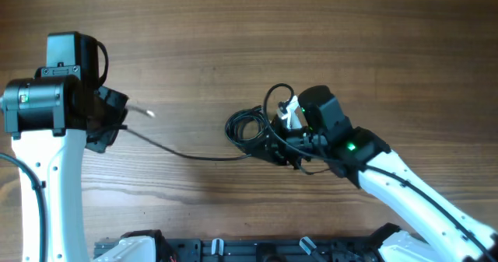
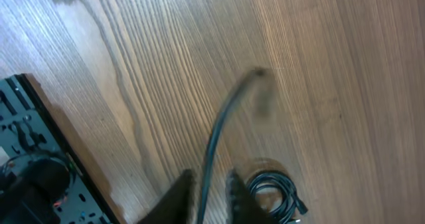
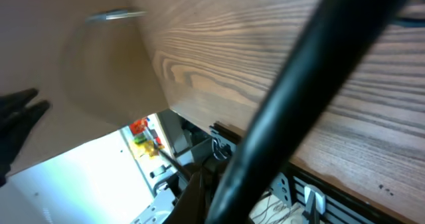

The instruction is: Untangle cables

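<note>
A black cable (image 1: 187, 153) is pictured against a brown, wood-grained table (image 1: 233, 29). The left arm (image 1: 54, 184) and right arm (image 1: 412, 192) are finished in white with black joints; a green light (image 1: 351, 146) is lit at 3 o'clock.

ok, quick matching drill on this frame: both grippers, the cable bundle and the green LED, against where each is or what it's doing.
Things:
1 left gripper
2 right gripper
3 cable bundle
4 green LED

Place or state:
A lit on the right arm
B black loops mid-table
C letting go of the long strand, table's left
D at the bundle's right side

Pairs: 1-C, 2-D, 3-B, 4-A
</note>
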You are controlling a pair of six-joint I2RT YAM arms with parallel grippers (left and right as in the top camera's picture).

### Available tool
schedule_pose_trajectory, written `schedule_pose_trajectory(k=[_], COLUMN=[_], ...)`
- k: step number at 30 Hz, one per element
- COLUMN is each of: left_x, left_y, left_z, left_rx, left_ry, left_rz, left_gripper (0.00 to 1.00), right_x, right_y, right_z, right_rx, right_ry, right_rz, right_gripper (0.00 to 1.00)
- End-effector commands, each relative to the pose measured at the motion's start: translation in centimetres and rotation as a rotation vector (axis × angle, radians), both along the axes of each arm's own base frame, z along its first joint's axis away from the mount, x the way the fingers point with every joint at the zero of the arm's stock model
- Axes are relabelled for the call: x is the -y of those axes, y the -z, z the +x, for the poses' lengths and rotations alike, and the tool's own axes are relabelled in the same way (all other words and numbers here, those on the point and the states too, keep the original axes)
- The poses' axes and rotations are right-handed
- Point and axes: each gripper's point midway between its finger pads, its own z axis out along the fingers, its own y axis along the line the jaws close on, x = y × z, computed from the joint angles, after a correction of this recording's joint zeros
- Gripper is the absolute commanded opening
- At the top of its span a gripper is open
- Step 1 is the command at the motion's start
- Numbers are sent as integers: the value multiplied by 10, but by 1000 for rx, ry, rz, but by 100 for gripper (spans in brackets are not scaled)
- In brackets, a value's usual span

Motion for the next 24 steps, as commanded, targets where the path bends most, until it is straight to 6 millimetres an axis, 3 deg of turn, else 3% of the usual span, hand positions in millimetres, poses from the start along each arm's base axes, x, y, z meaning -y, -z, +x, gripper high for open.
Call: schedule_pose_trajectory(k=[1, 4, 10, 14, 17, 19, 20, 24], left_x=[-4, -2, -1, -1, -1, -1, -1, -1], left_y=[3, 3, 3, 3, 3, 3, 3, 3], left_z=[-2, -1, -1, -1, -1, -1, -1, -1], left_rx=[-18, -18, -18, -18, -19, -20, -20, -20], left_ry=[3, 23, 24, 24, 24, 24, 24, 24], left_rz=[15, 7, 5, 5, 5, 5, 4, 4], left_gripper=[46, 59, 60, 60, 60, 60, 60, 60], right_x=[8, 18, 28, 24, 22, 30, 43, 82], right_y=[-32, -53, -109, -158, -210, -232, -238, -239], right_z=[0, -4, -16, -14, -12, -3, 13, 54], right_rx=[136, 206, 358, 499, 647, 721, 740, 778], right_ry=[28, 62, 80, 89, 93, 144, 225, 383], right_rz=[19, 36, 148, 285, 452, 505, 501, 436], right_gripper=[4, 4, 4, 4, 4, 5, 5, 5])
